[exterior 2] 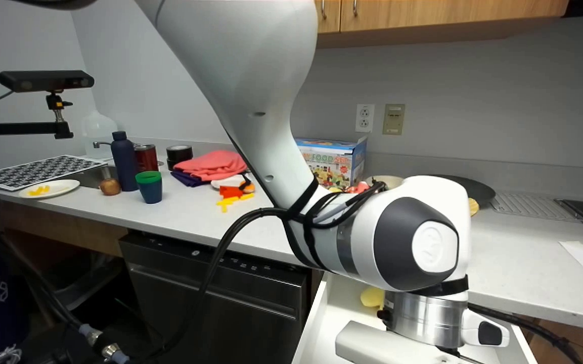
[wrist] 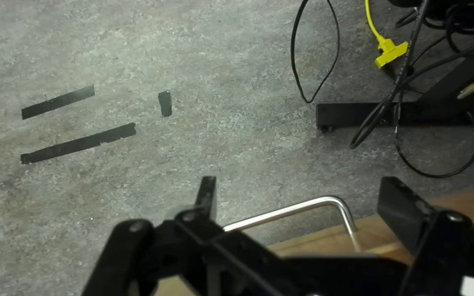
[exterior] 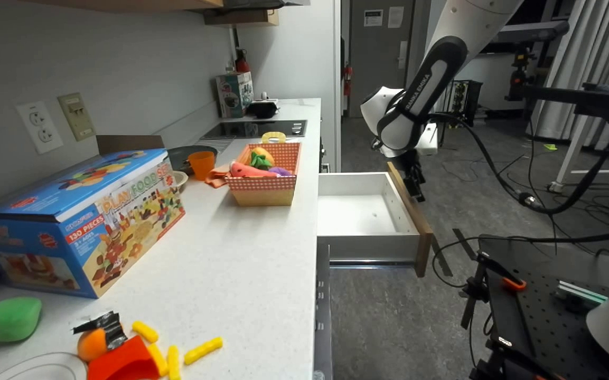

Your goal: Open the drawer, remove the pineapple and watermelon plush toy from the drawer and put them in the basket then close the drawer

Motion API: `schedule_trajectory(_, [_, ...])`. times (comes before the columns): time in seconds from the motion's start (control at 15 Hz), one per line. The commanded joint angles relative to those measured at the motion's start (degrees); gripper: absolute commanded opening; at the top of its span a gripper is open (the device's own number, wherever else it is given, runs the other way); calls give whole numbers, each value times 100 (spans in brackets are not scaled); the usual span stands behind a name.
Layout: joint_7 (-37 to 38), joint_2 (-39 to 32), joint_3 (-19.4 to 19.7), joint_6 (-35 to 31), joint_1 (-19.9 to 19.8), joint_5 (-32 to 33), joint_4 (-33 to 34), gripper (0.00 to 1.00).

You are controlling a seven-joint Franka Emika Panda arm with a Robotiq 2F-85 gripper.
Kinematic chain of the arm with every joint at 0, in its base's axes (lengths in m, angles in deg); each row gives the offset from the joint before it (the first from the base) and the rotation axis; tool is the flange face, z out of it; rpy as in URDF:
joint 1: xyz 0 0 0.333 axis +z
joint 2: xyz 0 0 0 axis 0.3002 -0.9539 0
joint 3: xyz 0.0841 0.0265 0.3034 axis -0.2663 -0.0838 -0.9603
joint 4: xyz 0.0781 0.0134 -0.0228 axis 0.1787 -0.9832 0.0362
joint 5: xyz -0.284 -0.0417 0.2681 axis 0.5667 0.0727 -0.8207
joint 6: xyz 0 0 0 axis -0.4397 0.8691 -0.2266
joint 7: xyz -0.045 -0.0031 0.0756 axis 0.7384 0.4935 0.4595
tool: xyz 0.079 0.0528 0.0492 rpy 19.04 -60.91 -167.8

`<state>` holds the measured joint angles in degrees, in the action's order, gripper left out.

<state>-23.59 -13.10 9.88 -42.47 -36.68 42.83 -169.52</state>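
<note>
The black fingers [wrist: 401,213] are spread — in wrist view, a silver bar handle [wrist: 286,211] appears between them. The wooden-fronted white drawer [exterior: 367,248] stands open; the orange-checked basket [exterior: 262,198] holds toys [exterior: 249,170].

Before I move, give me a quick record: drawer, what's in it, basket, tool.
drawer: pulled out
drawer contents: a yellow item toward the back; can't tell what it is
basket: on the counter, holding several toys, among them red and purple
tool: open, holding nothing; handle shows in its gap in the wrist view, contact unclear
</note>
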Motion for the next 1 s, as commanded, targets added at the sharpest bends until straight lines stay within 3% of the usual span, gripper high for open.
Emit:
schedule_trajectory(0.0, [-761,-418,-390,131,-390,-528,457,100])
schedule_trajectory(0.47, [-1946,-754,-968,205,-847,-1522,1020,100])
schedule_trajectory(0.73, [-2171,-814,-1215,66,-771,-1937,1274,100])
schedule_trajectory(0.93, [-1929,-829,-1366,-376,-608,-2128,1350,100])
